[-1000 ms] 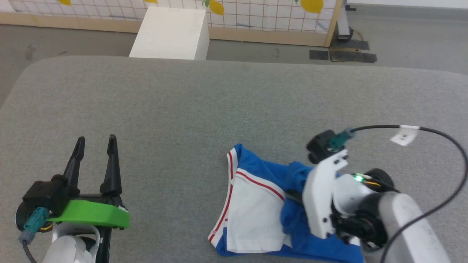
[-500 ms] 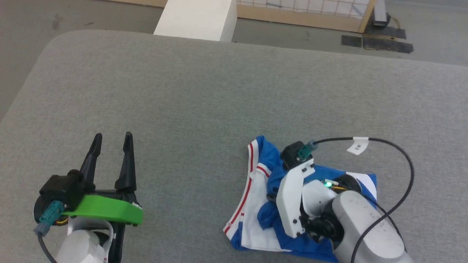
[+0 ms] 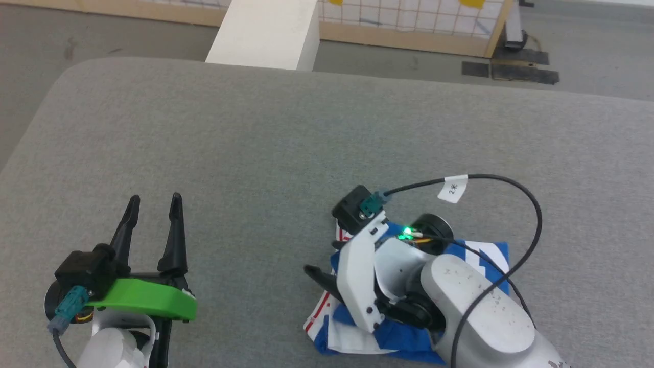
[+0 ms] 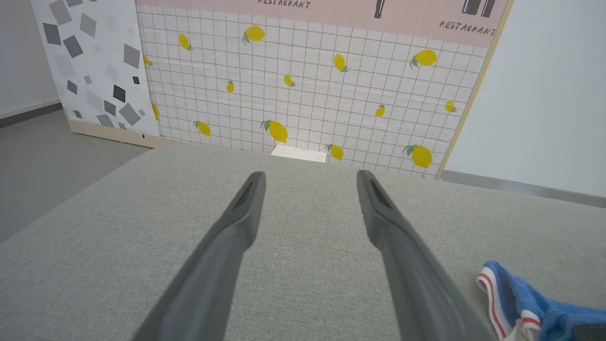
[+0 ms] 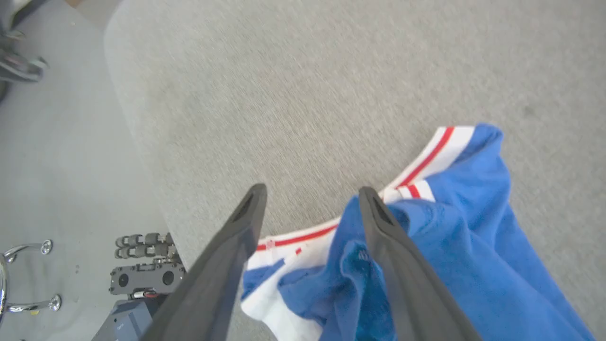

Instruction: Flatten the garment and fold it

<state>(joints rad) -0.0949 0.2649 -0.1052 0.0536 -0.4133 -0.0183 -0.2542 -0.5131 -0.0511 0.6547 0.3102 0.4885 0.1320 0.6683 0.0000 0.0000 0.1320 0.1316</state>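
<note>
Straddling bunched garment (image 5: pixel 473 246): right claw (image 5: pixel 311 189) spread, nothing pinched | left claw (image 3: pixel 155 197) spread, empty

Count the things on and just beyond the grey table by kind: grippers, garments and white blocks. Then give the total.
Grippers: 2, the left gripper and the right gripper
Garments: 1, the garment, crumpled on the table
White blocks: 1, the white block past the table's far edge
Total: 4
</note>
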